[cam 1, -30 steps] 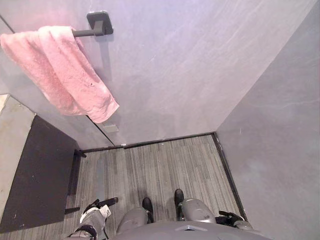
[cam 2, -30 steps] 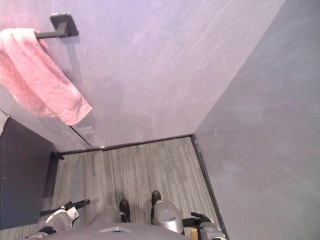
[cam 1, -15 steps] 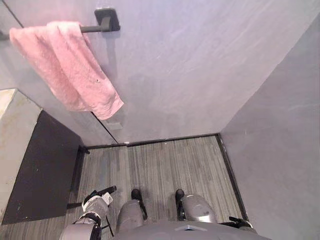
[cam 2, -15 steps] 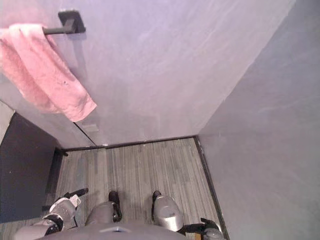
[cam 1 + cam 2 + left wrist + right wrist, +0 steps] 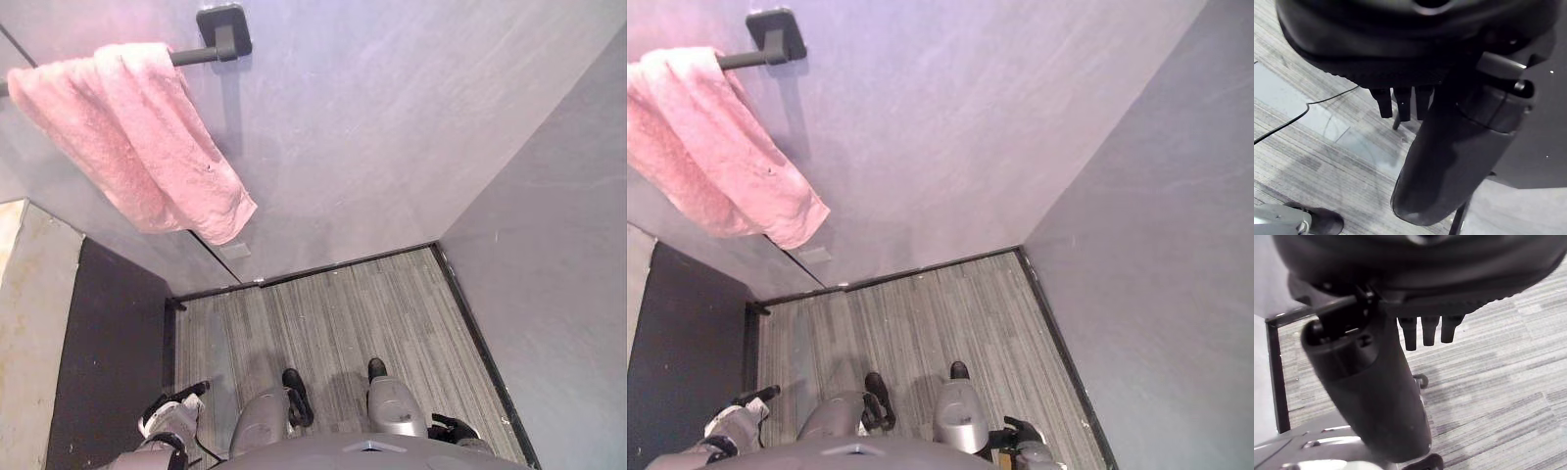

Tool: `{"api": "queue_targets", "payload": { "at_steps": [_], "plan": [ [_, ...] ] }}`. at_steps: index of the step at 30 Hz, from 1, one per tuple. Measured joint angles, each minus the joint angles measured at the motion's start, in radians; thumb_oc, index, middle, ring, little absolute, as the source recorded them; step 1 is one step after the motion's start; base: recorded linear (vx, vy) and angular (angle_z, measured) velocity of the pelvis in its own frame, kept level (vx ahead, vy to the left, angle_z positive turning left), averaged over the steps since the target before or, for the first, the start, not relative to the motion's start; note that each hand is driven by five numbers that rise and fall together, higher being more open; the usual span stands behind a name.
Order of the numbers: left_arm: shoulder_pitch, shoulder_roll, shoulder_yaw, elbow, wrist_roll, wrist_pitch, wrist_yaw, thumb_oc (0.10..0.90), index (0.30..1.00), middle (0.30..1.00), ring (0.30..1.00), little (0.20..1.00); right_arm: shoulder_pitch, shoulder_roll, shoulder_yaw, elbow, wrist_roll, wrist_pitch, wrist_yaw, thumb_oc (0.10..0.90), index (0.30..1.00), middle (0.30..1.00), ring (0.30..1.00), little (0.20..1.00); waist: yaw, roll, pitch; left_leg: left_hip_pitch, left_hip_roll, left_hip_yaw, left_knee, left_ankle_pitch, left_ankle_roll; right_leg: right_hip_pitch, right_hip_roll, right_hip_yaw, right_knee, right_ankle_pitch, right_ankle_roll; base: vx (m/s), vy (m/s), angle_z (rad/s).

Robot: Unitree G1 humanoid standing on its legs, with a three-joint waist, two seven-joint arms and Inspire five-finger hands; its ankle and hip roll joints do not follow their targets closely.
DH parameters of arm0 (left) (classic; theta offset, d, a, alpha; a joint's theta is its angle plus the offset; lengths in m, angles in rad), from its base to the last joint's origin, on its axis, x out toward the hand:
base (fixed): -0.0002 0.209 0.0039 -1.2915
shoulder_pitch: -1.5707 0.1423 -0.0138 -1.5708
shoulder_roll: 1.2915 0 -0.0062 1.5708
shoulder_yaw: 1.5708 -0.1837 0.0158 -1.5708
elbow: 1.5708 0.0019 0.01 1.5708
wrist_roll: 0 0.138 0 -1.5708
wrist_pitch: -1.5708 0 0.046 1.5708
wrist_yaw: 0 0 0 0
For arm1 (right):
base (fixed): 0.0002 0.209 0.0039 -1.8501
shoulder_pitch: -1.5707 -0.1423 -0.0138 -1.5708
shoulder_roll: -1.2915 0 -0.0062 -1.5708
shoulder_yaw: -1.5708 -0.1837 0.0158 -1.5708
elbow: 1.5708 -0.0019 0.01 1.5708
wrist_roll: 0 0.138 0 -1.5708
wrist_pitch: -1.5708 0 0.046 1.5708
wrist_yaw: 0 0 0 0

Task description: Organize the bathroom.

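A pink towel [image 5: 147,137] hangs bunched over a dark bar whose square mount [image 5: 223,24] is fixed to the grey wall at the upper left; one corner droops lower on the right. My left hand [image 5: 168,421] hangs low at the lower left, far below the towel. In its wrist view the left hand [image 5: 1440,161] has straight fingers and holds nothing above the floor. My right hand [image 5: 453,428] sits at the lower right edge. Its wrist view shows the right hand [image 5: 1376,387] also relaxed and empty.
A dark panel [image 5: 108,352] and a pale beige surface [image 5: 29,333] stand along the left. Grey striped flooring [image 5: 333,313] runs to a black baseboard [image 5: 323,270]. A second grey wall [image 5: 558,274] closes in the right side.
The whole picture has shifted, so the camera moved; the towel stays on its bar. My left hand now shows lower and closer to the dark panel.
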Motion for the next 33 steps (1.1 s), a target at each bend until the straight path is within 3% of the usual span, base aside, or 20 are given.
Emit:
{"api": "queue_targets", "payload": {
  "at_steps": [1, 2, 3, 4, 5, 7, 9, 11, 14, 16, 17, 19, 20, 21, 22, 23, 25, 28, 33],
  "plan": [
    [-0.001, 0.005, -0.004, 0.002, -0.003, -0.001, -0.003, 0.8, 0.9, 0.9, 0.9, 0.9, -0.015, -0.006, 0.002, 0.0, -0.01, 0.003, 0.01, 0.8, 0.9, 0.9, 0.9, 0.9, 0.024, -0.003, 0.003, 0.004, 0.016, 0.006, 0.011, -0.019, 0.022, -0.135, -0.01, 0.002, 0.219, 0.032, 0.004, 0.26, -0.12, -0.68],
    [0.0, 0.005, -0.005, 0.003, -0.003, -0.001, -0.002, 0.8, 0.9, 0.9, 0.9, 0.9, -0.015, -0.008, 0.003, -0.001, -0.016, 0.006, 0.016, 0.8, 0.9, 0.9, 0.9, 0.9, 0.016, -0.005, 0.001, 0.019, 0.016, 0.016, 0.01, -0.024, 0.012, -0.198, -0.015, 0.014, 0.291, 0.027, 0.001, 0.37, -0.266, -0.62],
    [0.01, -0.003, -0.003, 0.005, -0.006, 0.0, -0.002, 0.8, 0.9, 0.9, 0.9, 0.9, -0.016, -0.014, 0.003, -0.003, -0.033, 0.001, 0.019, 0.8, 0.9, 0.9, 0.9, 0.9, 0.003, -0.013, -0.003, 0.044, 0.008, 0.015, -0.015, -0.019, -0.005, -0.222, -0.011, 0.023, 0.172, -0.01, 0.01, 0.29, -0.236, -0.07],
    [0.022, -0.003, -0.001, 0.002, -0.005, 0.001, -0.009, 0.8, 0.9, 0.9, 0.9, 0.9, -0.006, -0.011, 0.002, -0.004, -0.033, -0.001, 0.02, 0.8, 0.9, 0.9, 0.9, 0.9, -0.011, -0.016, -0.017, 0.033, -0.006, 0.008, -0.025, -0.016, -0.01, -0.208, -0.008, 0.028, 0.004, -0.012, 0.047, 0.18, -0.219, 0.28],
    [0.021, 0.001, -0.002, -0.009, -0.004, -0.001, -0.016, 0.8, 0.9, 0.9, 0.9, 0.9, 0.001, -0.005, 0.002, -0.003, -0.033, 0.0, 0.023, 0.8, 0.9, 0.9, 0.9, 0.9, -0.018, -0.043, -0.021, 0.032, -0.019, 0.001, -0.024, -0.017, -0.009, -0.208, -0.012, 0.052, -0.063, -0.009, 0.055, 0.03, -0.132, 0.53],
    [0.026, 0.004, -0.006, -0.039, -0.003, -0.005, -0.042, 0.8, 0.9, 0.9, 0.9, 0.9, 0.025, -0.003, 0.0, 0.002, -0.029, 0.006, 0.037, 0.8, 0.9, 0.9, 0.9, 0.9, -0.012, -0.06, -0.016, 0.027, -0.038, -0.015, -0.024, -0.015, -0.007, -0.213, -0.004, 0.075, -0.037, -0.013, 0.049, 0.03, -0.191, 0.72],
    [0.025, 0.001, -0.02, -0.073, 0.004, -0.003, -0.058, 0.8, 0.9, 0.9, 0.9, 0.9, 0.033, -0.014, -0.001, 0.006, -0.017, 0.006, 0.036, 0.8, 0.9, 0.9, 0.9, 0.9, -0.023, -0.05, -0.022, -0.005, -0.038, -0.056, -0.026, 0.004, 0.019, -0.184, 0.047, 0.083, 0.057, -0.039, 0.006, 0.08, -0.124, 1.09],
    [0.026, 0.005, -0.028, -0.074, 0.004, -0.002, -0.064, 0.8, 0.9, 0.9, 0.9, 0.9, 0.042, -0.03, -0.002, 0.003, 0.013, -0.001, 0.03, 0.8, 0.9, 0.9, 0.9, 0.9, -0.026, -0.065, -0.028, -0.005, -0.061, -0.082, -0.03, 0.023, 0.019, -0.068, 0.053, 0.074, -0.024, -0.061, -0.019, 0.12, -0.078, 0.72],
    [0.043, -0.006, -0.03, -0.08, 0.0, 0.005, -0.067, 0.8, 0.9, 0.9, 0.9, 0.9, 0.031, -0.084, -0.018, -0.077, 0.01, -0.027, 0.0, 0.8, 0.9, 0.9, 0.9, 0.9, -0.027, -0.018, -0.028, 0.022, -0.045, -0.107, -0.046, 0.027, 0.016, 0.007, 0.068, 0.042, -0.116, -0.025, -0.032, 0.08, -0.057, 0.21],
    [0.051, -0.005, -0.018, -0.098, 0.0, 0.0, -0.07, 0.8, 0.9, 0.9, 0.9, 0.9, 0.034, -0.104, -0.018, -0.148, 0.008, -0.026, -0.012, 0.8, 0.9, 0.9, 0.9, 0.9, -0.028, -0.014, -0.03, 0.042, -0.042, -0.108, -0.065, 0.034, 0.014, 0.021, 0.073, 0.042, -0.125, -0.026, -0.034, 0.03, -0.04, 0.01],
    [0.073, -0.002, -0.01, -0.206, -0.003, -0.006, -0.074, 0.8, 0.9, 0.9, 0.9, 0.9, 0.025, -0.15, -0.018, -0.309, 0.002, -0.034, -0.037, 0.8, 0.9, 0.9, 0.9, 0.9, -0.039, -0.014, -0.032, 0.069, -0.036, -0.109, -0.096, 0.047, 0.005, 0.045, 0.082, 0.037, -0.146, -0.022, -0.041, 0.02, -0.069, 0.0],
    [0.069, 0.004, -0.008, -0.332, -0.004, -0.003, -0.073, 0.8, 0.9, 0.9, 0.9, 0.9, 0.008, -0.198, -0.022, -0.468, -0.002, -0.005, -0.05, 0.8, 0.9, 0.9, 0.9, 0.9, -0.039, -0.023, -0.037, 0.075, -0.028, -0.114, -0.102, 0.052, -0.001, 0.055, 0.09, 0.032, -0.154, -0.019, -0.045, 0.02, -0.085, 0.03],
    [0.078, 0.009, 0.001, -0.437, -0.007, 0.015, -0.049, 0.8, 0.9, 0.9, 0.9, 0.9, 0.044, -0.236, -0.025, -0.628, -0.02, 0.059, -0.05, 0.8, 0.9, 0.9, 0.9, 0.9, -0.039, -0.029, -0.035, 0.072, -0.025, -0.116, -0.101, 0.055, -0.006, 0.055, 0.091, 0.026, -0.154, -0.015, -0.05, 0.0, -0.049, 0.07],
    [0.084, 0.025, 0.002, -0.513, -0.005, 0.016, -0.028, 0.8, 0.9, 0.9, 0.9, 0.9, 0.073, -0.268, -0.022, -0.743, -0.041, 0.071, -0.049, 0.8, 0.9, 0.9, 0.9, 0.9, -0.039, -0.036, -0.036, 0.07, -0.025, -0.12, -0.102, 0.057, -0.007, 0.054, 0.091, 0.021, -0.154, -0.013, -0.051, 0.01, -0.053, 0.08],
    [0.084, 0.053, 0.002, -0.557, 0.009, 0.013, -0.02, 0.8, 0.9, 0.9, 0.9, 0.9, 0.083, -0.28, -0.026, -0.804, -0.058, 0.063, -0.045, 0.8, 0.9, 0.9, 0.9, 0.9, -0.043, -0.048, -0.041, 0.07, -0.023, -0.122, -0.102, 0.059, -0.008, 0.054, 0.094, 0.02, -0.154, -0.013, -0.051, 0.02, -0.05, -0.02],
    [0.059, 0.13, 0.014, -0.609, 0.015, 0.008, 0.012, 0.8, 0.9, 0.9, 0.9, 0.9, 0.059, -0.276, -0.061, -0.902, -0.079, 0.062, -0.045, 0.8, 0.9, 0.9, 0.9, 0.9, -0.047, -0.078, -0.058, 0.072, -0.013, -0.122, -0.101, 0.059, -0.01, 0.055, 0.102, 0.019, -0.155, -0.012, -0.053, 0.02, -0.05, -0.06],
    [0.029, 0.173, 0.039, -0.634, 0.051, -0.001, 0.04, 0.8, 0.9, 0.9, 0.9, 0.9, 0.04, -0.28, -0.09, -0.943, -0.079, 0.05, -0.04, 0.8, 0.9, 0.9, 0.9, 0.9, -0.047, -0.094, -0.071, 0.071, -0.01, -0.122, -0.101, 0.059, -0.011, 0.057, 0.106, 0.02, -0.157, -0.012, -0.054, 0.02, -0.034, -0.03],
    [-0.001, 0.207, 0.076, -0.724, 0.148, 0.0, 0.1, 0.8, 0.9, 0.9, 0.9, 0.9, 0.027, -0.304, -0.146, -1.009, -0.077, 0.035, 0.014, 0.8, 0.9, 0.9, 0.9, 0.9, -0.047, -0.094, -0.074, 0.068, -0.011, -0.117, -0.102, 0.059, -0.012, 0.061, 0.106, 0.025, -0.179, -0.004, -0.052, 0.0, -0.007, -0.01],
    [-0.004, 0.221, 0.068, -0.938, 0.218, 0.12, 0.175, 0.8, 0.9, 0.9, 0.9, 0.9, 0.001, -0.332, -0.141, -1.067, -0.074, 0.036, 0.162, 0.8, 0.9, 0.9, 0.9, 0.9, -0.038, -0.085, -0.074, 0.064, -0.014, -0.12, -0.104, 0.059, -0.012, 0.066, 0.103, 0.024, -0.193, 0.002, -0.053, 0.01, -0.018, 0.02]
  ]
}}
